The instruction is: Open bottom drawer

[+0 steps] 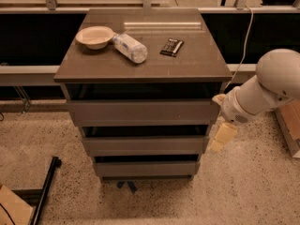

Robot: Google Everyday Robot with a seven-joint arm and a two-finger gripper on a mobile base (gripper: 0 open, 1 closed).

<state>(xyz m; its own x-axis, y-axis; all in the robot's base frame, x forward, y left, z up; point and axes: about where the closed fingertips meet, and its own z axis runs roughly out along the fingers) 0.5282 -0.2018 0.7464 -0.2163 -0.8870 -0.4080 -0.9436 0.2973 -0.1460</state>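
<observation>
The bottom drawer [146, 168] is the lowest and narrowest of three grey-brown drawer fronts on the cabinet, with a dark slit above its flat panel. The middle drawer [145, 145] and the top drawer [143, 111] sit above it, each wider. My gripper [222, 137] hangs from the white arm [262, 90] just off the cabinet's right side, level with the middle drawer. It is above and to the right of the bottom drawer and holds nothing that I can see.
On the cabinet top [187, 64] lie a cream bowl [95, 35], a plastic bottle on its side [130, 47] and a dark packet [172, 47]. A black pole [44, 191] and a cardboard box [11, 210] are at floor left. Another box [288, 125] is at right.
</observation>
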